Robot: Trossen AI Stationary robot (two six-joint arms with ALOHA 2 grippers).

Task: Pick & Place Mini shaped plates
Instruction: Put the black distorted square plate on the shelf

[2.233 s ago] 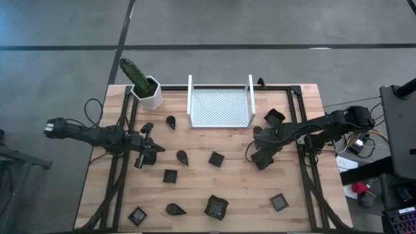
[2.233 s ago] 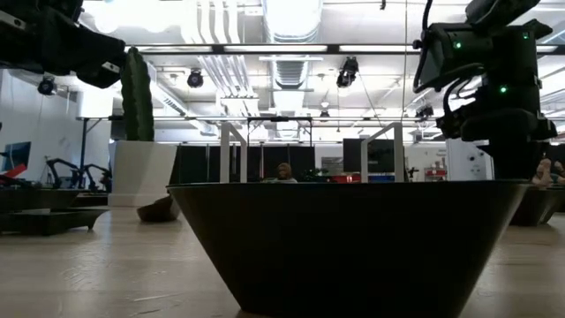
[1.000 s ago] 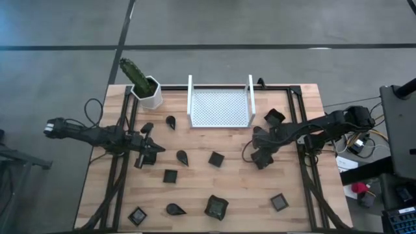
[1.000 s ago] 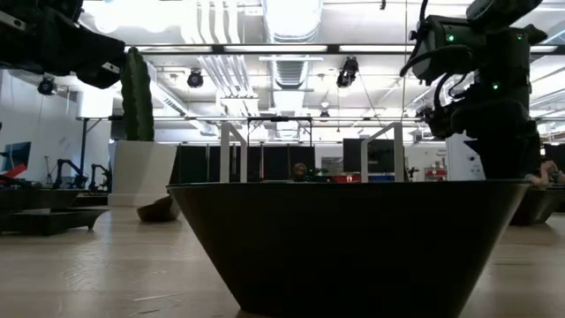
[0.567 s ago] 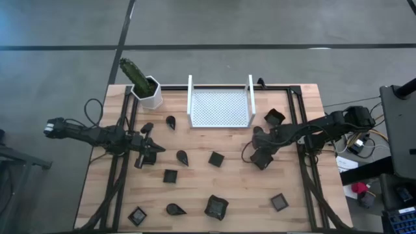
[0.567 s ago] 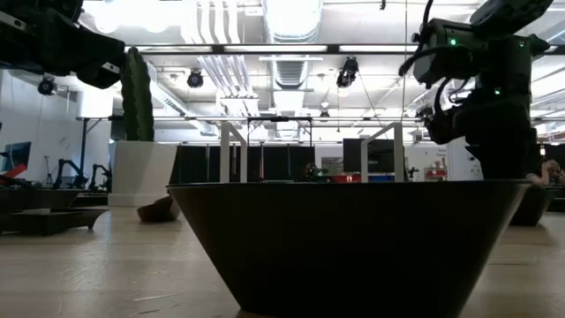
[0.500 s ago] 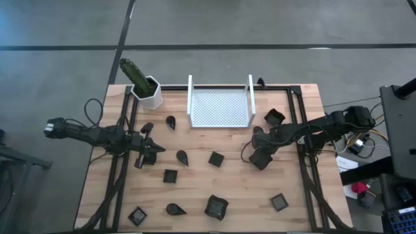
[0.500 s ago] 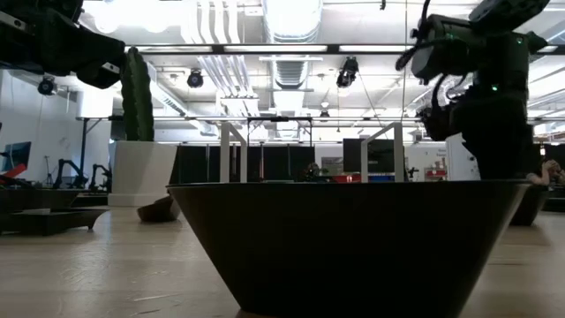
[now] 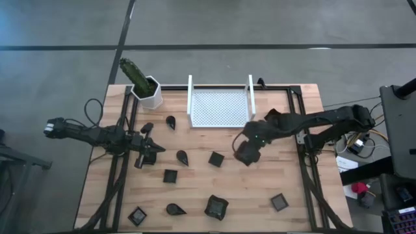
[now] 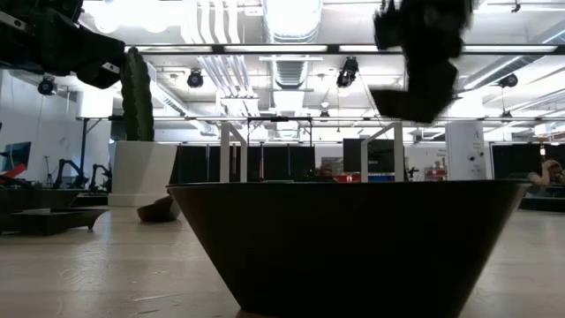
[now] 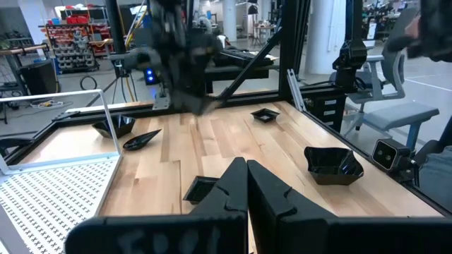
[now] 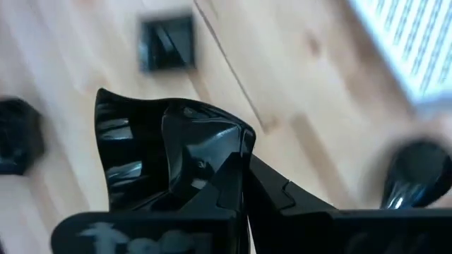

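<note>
Several mini shaped plates lie scattered on the wooden table, among them a teardrop one [image 9: 182, 156] and square ones [image 9: 216, 159] [image 9: 170, 175]. My right gripper [image 9: 247, 151] hangs over the table's middle, shut on one black wavy-rimmed plate [image 12: 166, 152]. This plate also shows lifted high in the low view [image 10: 411, 102]. At the table's left, my left gripper [image 9: 147, 151] is shut with nothing between its fingers [image 11: 247, 194]. My right gripper pinches the plate's rim [image 12: 227, 149] between its two fingers, at one side of the plate. The plate hangs below the gripper, lifted clear of the table [image 10: 411, 104].
A white perforated tray [image 9: 219, 107] with upright sides stands at the far middle. A white pot with a cactus [image 9: 148, 91] stands far left. More plates lie near the front edge [image 9: 216, 207] [image 9: 279, 202] [image 9: 137, 215]. One plate [image 10: 353, 247] fills the low view.
My right gripper has risen and gone toward the table's left edge, from the right side to near the middle. The black plate has come up with it and now hangs clear of the table.
</note>
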